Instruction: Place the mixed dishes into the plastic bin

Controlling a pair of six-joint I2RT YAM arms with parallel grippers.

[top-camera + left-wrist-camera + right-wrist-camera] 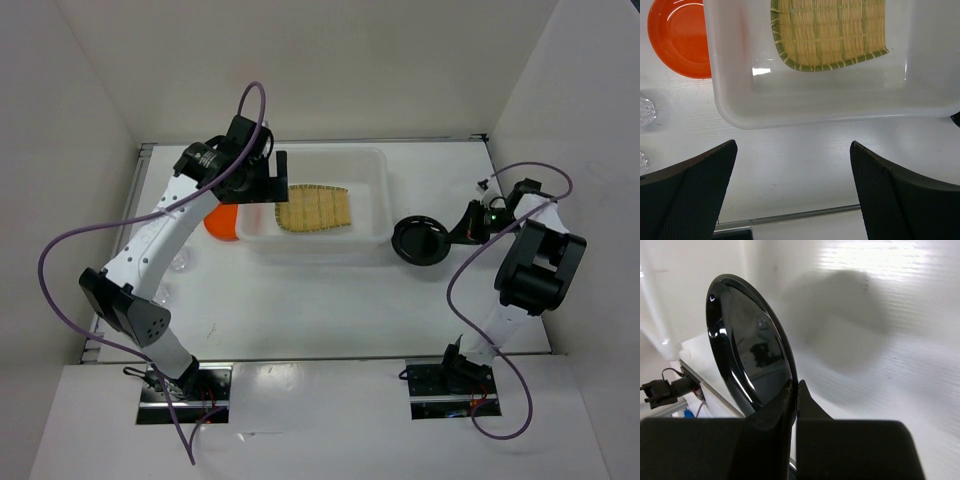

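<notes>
1 dish in hand: pinching black plate (420,240) at rim with right claw (462,231), just right of bin (384,205). Needs leftward carry over rim. Left claw (276,178) spread wide above bin's left end; tray (315,210) inside.

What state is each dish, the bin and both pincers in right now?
Tan woven slatted tray, lying flat inside the bin.
Translucent white plastic bin, upright, holding only the tray.
Small round black plate, clamped at its rim, outside the bin.
Small round orange plate, on the table beside the bin.
Two clear cups, on the table, untouched.
Left pincer, open, empty.
Right pincer, shut on the black plate.
</notes>
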